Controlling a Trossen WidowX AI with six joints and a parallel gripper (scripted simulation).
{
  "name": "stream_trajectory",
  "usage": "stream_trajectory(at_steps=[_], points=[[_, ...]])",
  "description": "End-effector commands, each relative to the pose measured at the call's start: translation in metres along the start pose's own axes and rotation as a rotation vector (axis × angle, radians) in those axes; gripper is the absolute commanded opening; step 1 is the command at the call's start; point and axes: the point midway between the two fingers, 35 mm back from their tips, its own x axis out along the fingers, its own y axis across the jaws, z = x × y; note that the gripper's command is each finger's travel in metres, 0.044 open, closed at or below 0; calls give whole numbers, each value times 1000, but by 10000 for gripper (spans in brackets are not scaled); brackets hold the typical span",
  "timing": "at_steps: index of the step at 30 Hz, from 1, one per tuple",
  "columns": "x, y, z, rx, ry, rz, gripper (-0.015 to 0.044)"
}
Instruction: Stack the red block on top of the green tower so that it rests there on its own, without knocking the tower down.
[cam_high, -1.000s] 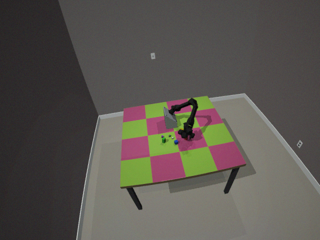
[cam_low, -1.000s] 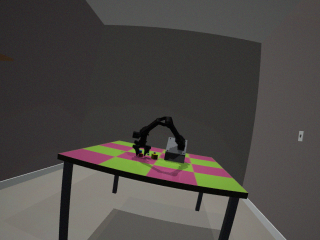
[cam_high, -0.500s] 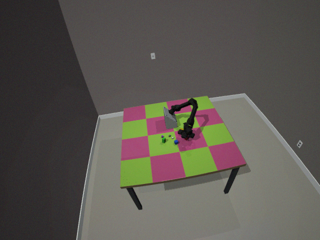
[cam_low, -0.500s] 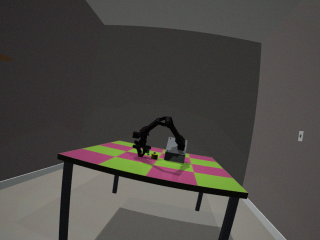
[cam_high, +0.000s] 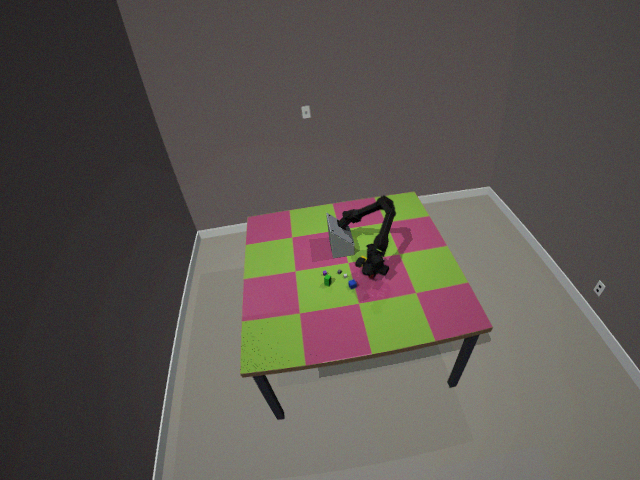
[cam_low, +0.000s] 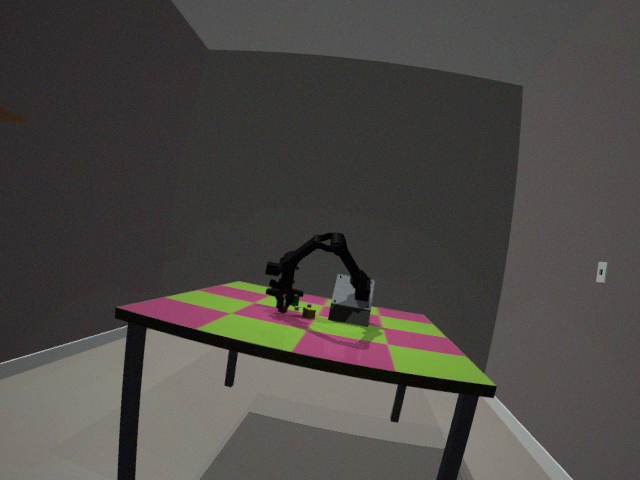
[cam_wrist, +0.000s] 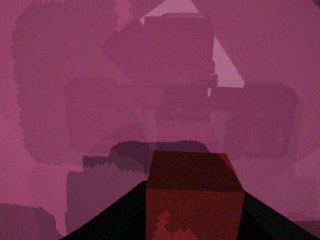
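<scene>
The red block (cam_wrist: 195, 205) (cam_low: 284, 309) sits between the two black fingers, a finger against each side in the wrist view. My gripper (cam_wrist: 188, 192) (cam_low: 283, 310) is shut on it, low over a pink square; whether the block touches the table cannot be told. In the top view the arm's wrist hides most of the block, with a little red showing below it. The green tower (cam_high: 327, 280) stands upright on a green square, left of the gripper in that view. In the exterior view it is mostly hidden behind the gripper.
A blue block (cam_high: 352, 284) lies between the tower and the gripper. Small purple (cam_high: 324, 272), dark (cam_high: 339, 271) and white (cam_high: 345, 275) pieces lie behind and beside the tower. A yellow block (cam_low: 309, 312) is near the gripper. A grey wedge-shaped box (cam_high: 341, 243) (cam_low: 348, 314) stands by the arm's base.
</scene>
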Motion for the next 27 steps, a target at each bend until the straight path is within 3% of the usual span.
stream_trajectory(at_steps=[1, 17, 27], points=[[-19, 3, 2, -8, -13, 9, 0], [-108, 2, 1, -8, -15, 6, 0], [-113, -5, 11, -7, -18, 4, 0]])
